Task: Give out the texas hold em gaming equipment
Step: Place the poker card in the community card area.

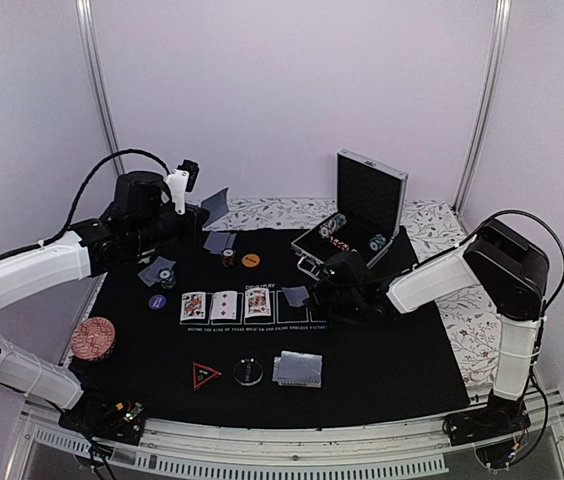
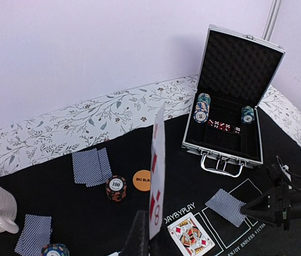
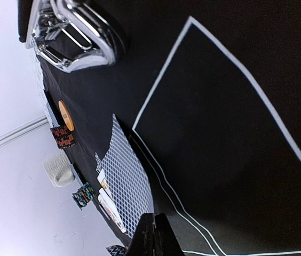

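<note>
Two closed hands: left hand (image 2: 148, 236) pinches upright card (image 2: 158, 160); right hand (image 3: 153, 233) pinches face-down card (image 3: 129, 176), near case (image 2: 238, 58).

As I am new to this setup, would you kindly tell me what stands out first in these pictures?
The open silver case at the far right of the black mat catches the eye, with chip stacks and red dice inside. The left hand pinches a red-pip card upright near the far left, while the right hand holds a face-down card at the fourth outlined box, beside three face-up cards.
</note>
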{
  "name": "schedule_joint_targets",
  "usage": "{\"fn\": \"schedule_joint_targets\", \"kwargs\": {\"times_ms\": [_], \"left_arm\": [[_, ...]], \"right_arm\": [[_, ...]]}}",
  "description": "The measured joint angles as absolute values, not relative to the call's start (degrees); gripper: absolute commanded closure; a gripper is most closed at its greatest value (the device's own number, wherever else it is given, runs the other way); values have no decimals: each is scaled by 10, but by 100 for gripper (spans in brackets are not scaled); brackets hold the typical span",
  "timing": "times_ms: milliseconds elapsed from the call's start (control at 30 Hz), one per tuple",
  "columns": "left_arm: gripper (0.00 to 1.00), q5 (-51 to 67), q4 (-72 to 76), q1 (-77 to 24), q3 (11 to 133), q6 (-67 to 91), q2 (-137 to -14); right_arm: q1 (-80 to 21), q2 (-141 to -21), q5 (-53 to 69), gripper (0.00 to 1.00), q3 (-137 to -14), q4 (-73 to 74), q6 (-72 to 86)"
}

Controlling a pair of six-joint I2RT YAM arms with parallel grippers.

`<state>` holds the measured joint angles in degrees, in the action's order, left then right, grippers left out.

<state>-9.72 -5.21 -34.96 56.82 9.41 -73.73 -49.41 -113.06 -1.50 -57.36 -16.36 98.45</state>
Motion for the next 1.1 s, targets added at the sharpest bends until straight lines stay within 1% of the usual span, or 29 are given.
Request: {"fn": "schedule_joint_targets", "kwargs": {"times_ms": [67, 300, 367, 400, 433, 667, 800, 867, 1033, 1100], "left_arm": [[100, -96, -52, -350, 568, 94, -737], [100, -95, -52, -350, 568, 91, -737], [100, -95, -52, -350, 567, 90, -737], [100, -95, -52, -350, 567, 90, -737], [100, -95, -52, -350, 567, 90, -737], [100, -95, -52, -350, 567, 90, -737], [100, -95, -52, -350, 567, 88, -737], [100, -95, -52, -350, 567, 86, -737], [100, -88, -51, -350, 567, 85, -737], [100, -79, -50, -350, 566, 84, -737]], "right_arm": [[-496, -1134, -5, 96, -574, -164, 1000], [-504, -1142, 25, 83, -569, -170, 1034], [-504, -1142, 34, 82, -569, -175, 1036], [-504, -1142, 36, 78, -569, -178, 1037], [-505, -1142, 39, 76, -569, -181, 1037], [-506, -1142, 56, 74, -569, -197, 1041], [-506, -1142, 66, 70, -567, -202, 1042], [-506, -1142, 66, 66, -562, -206, 1043], [-506, -1130, 66, 49, -550, -207, 1031], [-503, -1115, 66, 40, -547, -192, 1009]]}}
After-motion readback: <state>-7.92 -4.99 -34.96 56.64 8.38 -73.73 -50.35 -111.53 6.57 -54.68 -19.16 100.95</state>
